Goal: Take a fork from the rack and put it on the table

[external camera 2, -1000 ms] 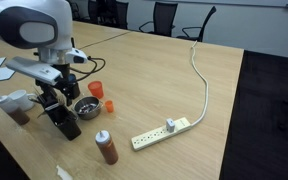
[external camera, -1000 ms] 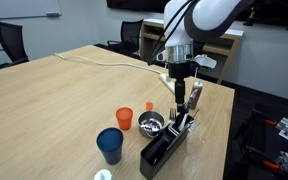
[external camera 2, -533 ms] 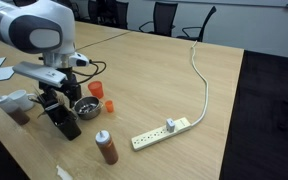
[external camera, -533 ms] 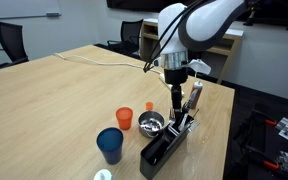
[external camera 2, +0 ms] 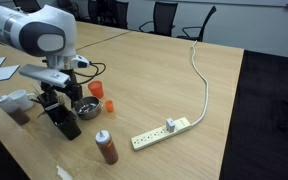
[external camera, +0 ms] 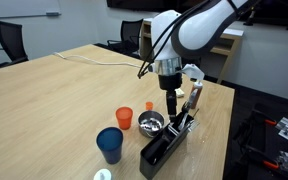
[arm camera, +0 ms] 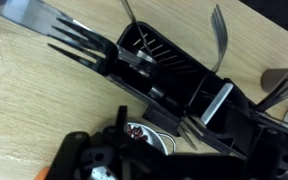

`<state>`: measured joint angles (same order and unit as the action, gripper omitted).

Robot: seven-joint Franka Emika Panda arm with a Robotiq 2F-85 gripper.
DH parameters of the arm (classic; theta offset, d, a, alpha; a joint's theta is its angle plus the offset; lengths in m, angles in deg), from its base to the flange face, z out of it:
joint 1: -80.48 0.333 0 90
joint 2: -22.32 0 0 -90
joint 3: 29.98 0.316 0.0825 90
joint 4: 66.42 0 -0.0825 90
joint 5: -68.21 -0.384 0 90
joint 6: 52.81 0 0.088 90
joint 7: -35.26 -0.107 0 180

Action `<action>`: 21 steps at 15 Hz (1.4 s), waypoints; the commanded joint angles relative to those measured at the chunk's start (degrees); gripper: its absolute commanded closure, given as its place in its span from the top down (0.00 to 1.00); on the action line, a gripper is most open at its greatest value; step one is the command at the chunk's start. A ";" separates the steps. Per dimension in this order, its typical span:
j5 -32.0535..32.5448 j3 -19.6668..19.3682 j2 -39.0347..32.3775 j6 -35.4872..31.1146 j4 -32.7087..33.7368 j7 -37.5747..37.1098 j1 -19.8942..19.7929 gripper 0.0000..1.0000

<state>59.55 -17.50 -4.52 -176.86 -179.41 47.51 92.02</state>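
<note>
The black rack [external camera: 162, 150] stands near the table's edge, with several silvery utensils sticking up from its far end. In the wrist view the rack [arm camera: 174, 72] lies across the middle. A slim silver fork [arm camera: 220, 40] stands in it with its tines up, and a wider silver utensil [arm camera: 54, 28] lies at the upper left. My gripper [external camera: 171, 106] hangs just above the rack, next to the utensils [external camera: 191, 102]. It also shows in an exterior view [external camera 2: 55, 100] and in the wrist view [arm camera: 169, 152]. Its fingers look spread and hold nothing.
On the light-wood table [external camera: 54, 95] beside the rack are a small metal bowl [external camera: 151, 124], an orange cup [external camera: 124, 118] and a blue cup [external camera: 110, 145]. A brown bottle [external camera 2: 107, 148], a power strip [external camera 2: 164, 131] with its cable, and a plastic container [external camera 2: 14, 105] are nearby.
The arm has shifted slightly sideways over the rack, towards the bowl side, and the wrist has turned a little. The rack and utensils have not moved.
</note>
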 commanded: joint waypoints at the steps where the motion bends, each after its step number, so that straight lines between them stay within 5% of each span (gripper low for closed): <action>1: 0.56 0.49 -1.09 0.29 1.34 -0.09 -0.27 0.75; 11: 0.00 0.56 -1.38 -0.04 2.13 -0.23 -0.54 0.05; 21: 1.12 -0.96 0.83 2.17 4.53 -3.79 -0.57 0.01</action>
<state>59.56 -18.08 -4.96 -176.59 -176.17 45.68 91.68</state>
